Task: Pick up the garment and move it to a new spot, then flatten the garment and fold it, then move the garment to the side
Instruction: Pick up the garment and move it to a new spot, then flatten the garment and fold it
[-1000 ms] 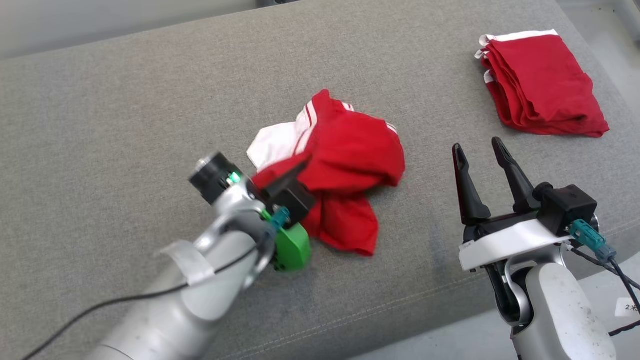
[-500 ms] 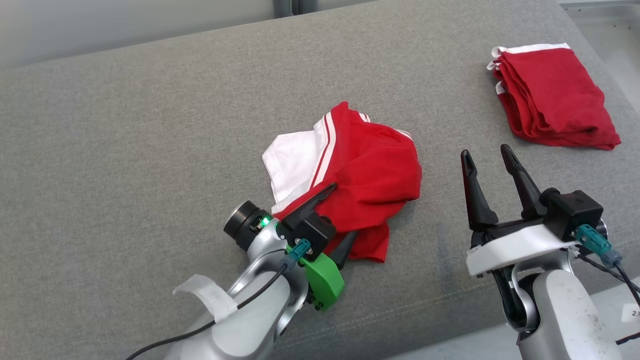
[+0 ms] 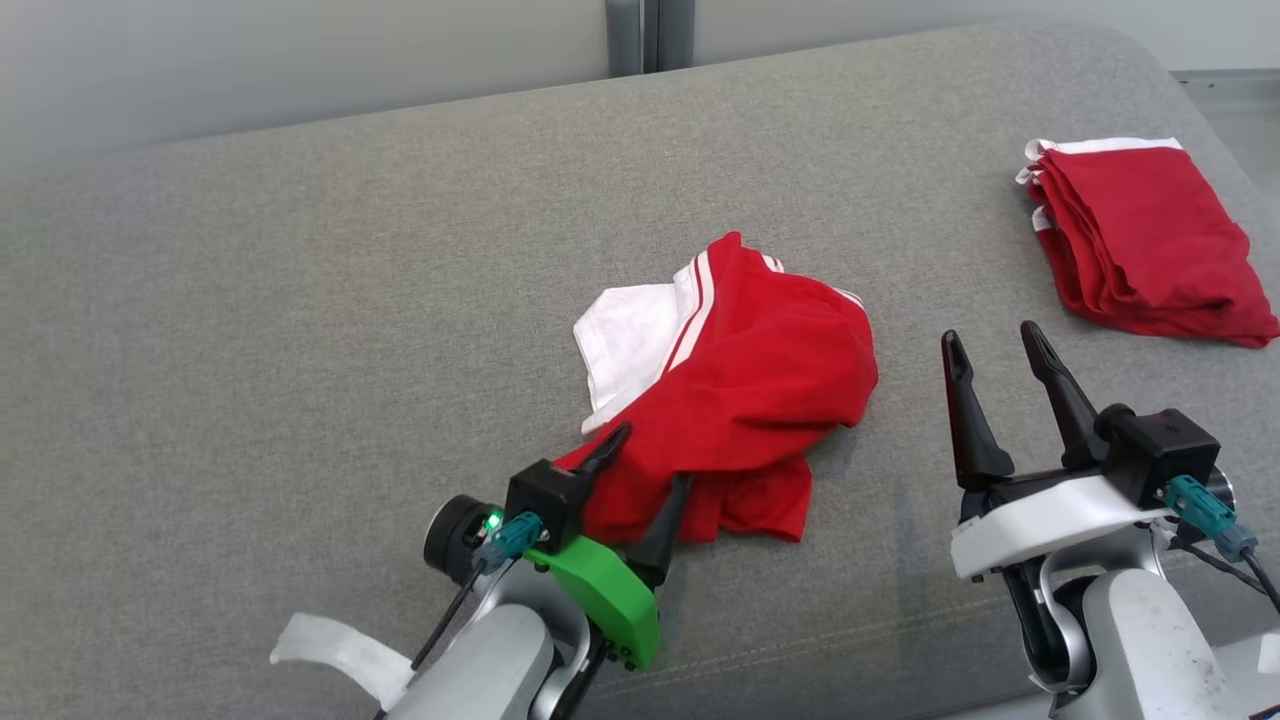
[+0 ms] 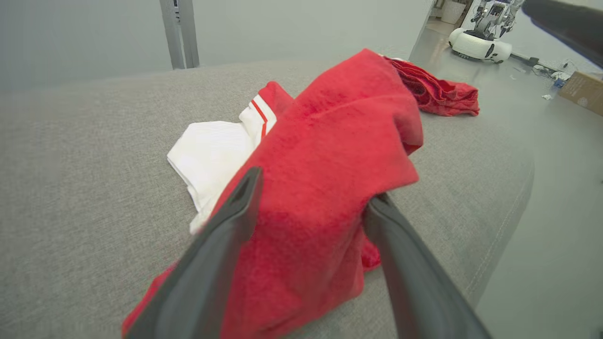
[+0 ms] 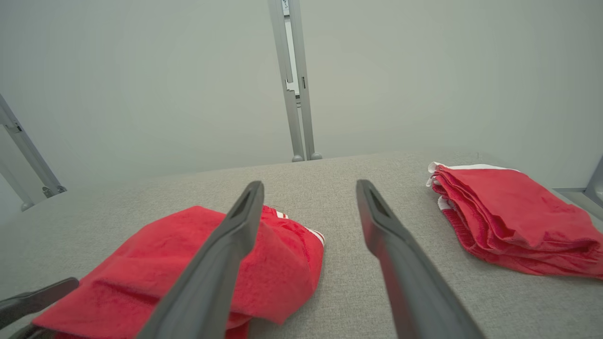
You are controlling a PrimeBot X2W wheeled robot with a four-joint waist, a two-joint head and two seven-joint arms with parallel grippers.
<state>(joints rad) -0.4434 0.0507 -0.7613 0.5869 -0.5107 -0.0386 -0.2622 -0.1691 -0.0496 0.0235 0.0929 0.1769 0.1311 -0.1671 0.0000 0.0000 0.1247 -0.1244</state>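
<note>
One garment (image 3: pixel 760 400) crumpled, long axis near-far | left end effector (image 3: pixel 653 455) spread astride it | right end effector (image 3: pixel 989 335) spread

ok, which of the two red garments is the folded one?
The far-right garment: a flat, neatly stacked pile. The middle garment is crumpled, with a white part showing.

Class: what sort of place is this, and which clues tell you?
Probably a robotics lab: what looks like another robot on the bare floor, a cardboard box nearby, plain walls with a metal post.
</note>
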